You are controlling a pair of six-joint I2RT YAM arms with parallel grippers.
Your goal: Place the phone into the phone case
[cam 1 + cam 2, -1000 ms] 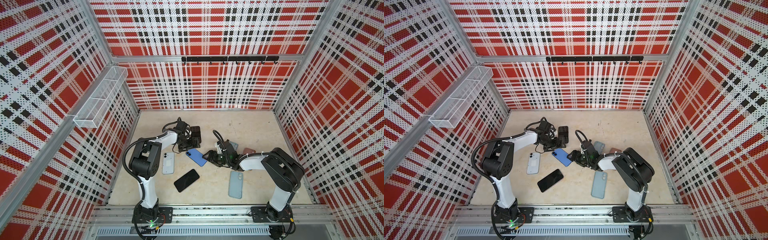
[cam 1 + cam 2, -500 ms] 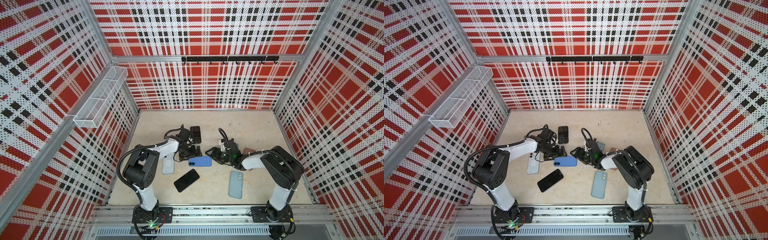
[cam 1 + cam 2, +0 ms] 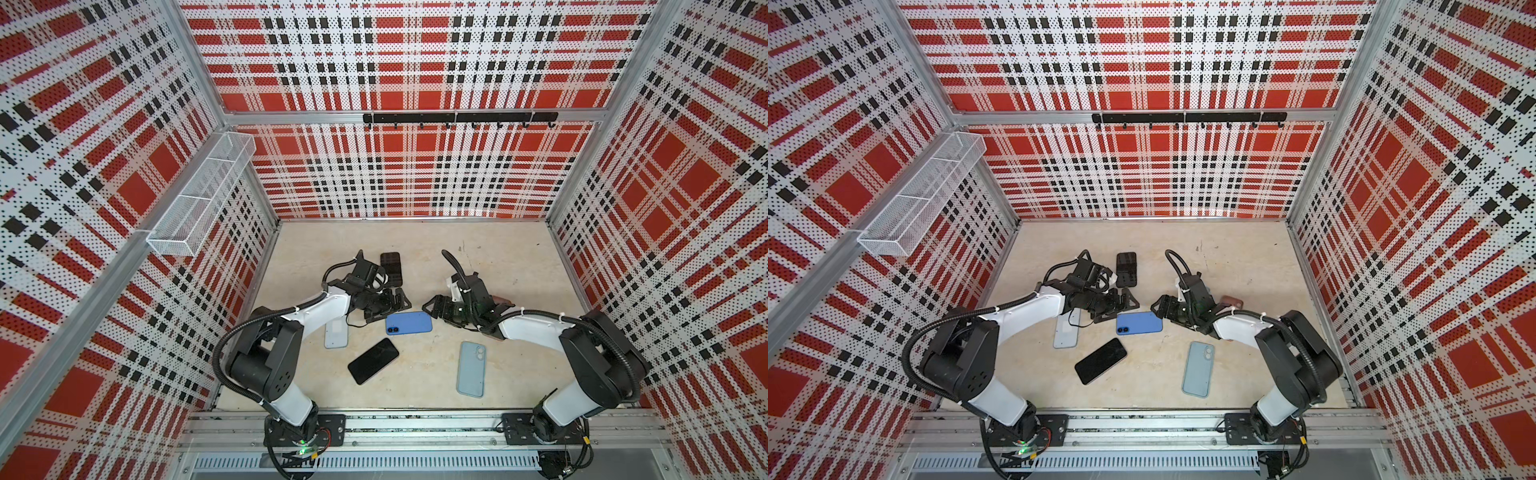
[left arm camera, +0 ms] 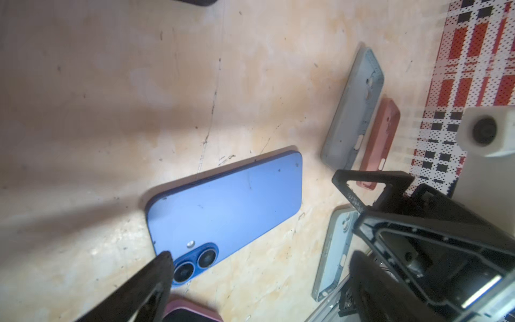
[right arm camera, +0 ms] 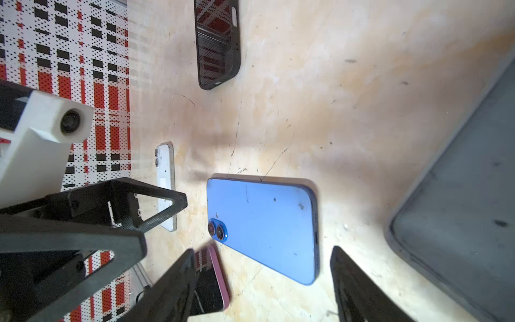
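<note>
Blue phone (image 3: 408,323) face down, left end effector (image 3: 390,306) apart, right end effector (image 3: 429,309) apart

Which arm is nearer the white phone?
Left. The left arm reaches right above the white phone; the right arm is by the far end of the blue phone.

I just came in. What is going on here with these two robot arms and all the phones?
Two robot arms are set to put a phone into a case. The blue phone lies flat on the table, camera side up, between the arms. The left fingers and the right fingers are open near its two ends, and neither holds it. A grey case and a reddish-brown case lie side by side by the right arm. The blue phone is in no case yet.
</note>
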